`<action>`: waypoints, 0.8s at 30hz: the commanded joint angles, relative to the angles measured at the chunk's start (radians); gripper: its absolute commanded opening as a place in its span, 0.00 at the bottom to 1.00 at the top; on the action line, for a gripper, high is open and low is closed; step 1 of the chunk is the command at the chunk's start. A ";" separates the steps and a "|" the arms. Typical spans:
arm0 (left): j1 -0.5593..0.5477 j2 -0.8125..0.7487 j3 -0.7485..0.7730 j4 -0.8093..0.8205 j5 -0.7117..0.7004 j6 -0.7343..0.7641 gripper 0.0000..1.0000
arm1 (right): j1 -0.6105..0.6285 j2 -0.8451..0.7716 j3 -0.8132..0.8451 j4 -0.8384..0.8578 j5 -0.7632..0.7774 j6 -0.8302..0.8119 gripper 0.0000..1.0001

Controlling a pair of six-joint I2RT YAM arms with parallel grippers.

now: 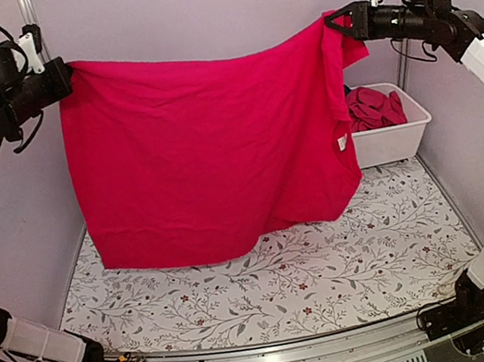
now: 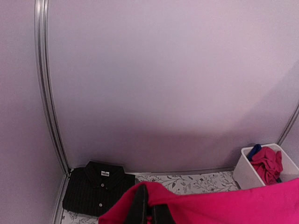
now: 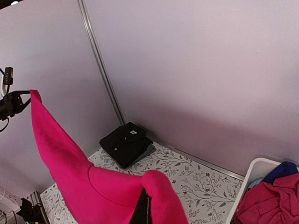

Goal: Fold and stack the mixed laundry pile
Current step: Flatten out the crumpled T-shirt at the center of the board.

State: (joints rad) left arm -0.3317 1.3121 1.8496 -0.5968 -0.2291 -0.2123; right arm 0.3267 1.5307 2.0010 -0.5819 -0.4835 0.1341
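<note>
A large magenta-pink garment (image 1: 208, 149) hangs spread like a curtain high over the table. My left gripper (image 1: 64, 76) is shut on its upper left corner and my right gripper (image 1: 336, 22) is shut on its upper right corner. Its lower hem trails just above the floral cloth (image 1: 287, 276). In the left wrist view the left gripper (image 2: 150, 205) pinches the pink fabric (image 2: 233, 205). In the right wrist view the right gripper (image 3: 146, 205) is wrapped in the same fabric (image 3: 93, 186). A folded dark charcoal polo (image 2: 96, 186) lies in the back left corner, hidden by the garment in the top view.
A white tub (image 1: 394, 140) stands at the back right with a crumpled red garment (image 1: 375, 108) and a royal blue one (image 3: 280, 170) inside. The polo (image 3: 126, 143) rests on another folded grey piece. Walls close in the back and both sides.
</note>
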 commanded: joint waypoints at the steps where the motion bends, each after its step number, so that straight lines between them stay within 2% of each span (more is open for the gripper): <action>1: 0.080 0.134 0.043 0.009 0.014 -0.044 0.00 | -0.005 0.120 0.048 0.106 0.209 -0.007 0.00; 5: 0.157 0.316 0.126 0.085 0.079 -0.067 0.00 | -0.029 0.275 0.193 0.194 0.283 0.028 0.00; 9: 0.210 0.498 0.336 0.161 0.125 -0.045 0.00 | -0.086 0.449 0.406 0.311 0.235 0.121 0.00; 12: 0.256 0.595 0.556 0.205 0.178 -0.056 0.00 | -0.139 0.516 0.454 0.538 0.150 0.233 0.00; 14: 0.287 0.596 0.601 0.291 0.239 -0.084 0.00 | -0.170 0.526 0.462 0.723 0.077 0.311 0.00; 16: 0.300 0.538 0.505 0.423 0.270 -0.102 0.00 | -0.177 0.543 0.490 0.854 0.054 0.334 0.00; 19: 0.307 0.441 0.322 0.607 0.297 -0.084 0.00 | -0.177 0.559 0.494 0.926 0.040 0.323 0.00; 21: 0.318 0.421 0.234 0.622 0.313 -0.079 0.00 | -0.177 0.582 0.469 0.934 -0.003 0.307 0.00; 24: 0.321 0.377 0.019 0.635 0.328 -0.058 0.00 | -0.175 0.593 0.326 0.946 -0.105 0.295 0.00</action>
State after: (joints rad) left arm -0.0566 1.7229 2.0766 -0.0772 0.0986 -0.2836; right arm 0.1715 2.1006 2.4466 0.2451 -0.4976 0.4206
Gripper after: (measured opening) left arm 0.008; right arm 0.006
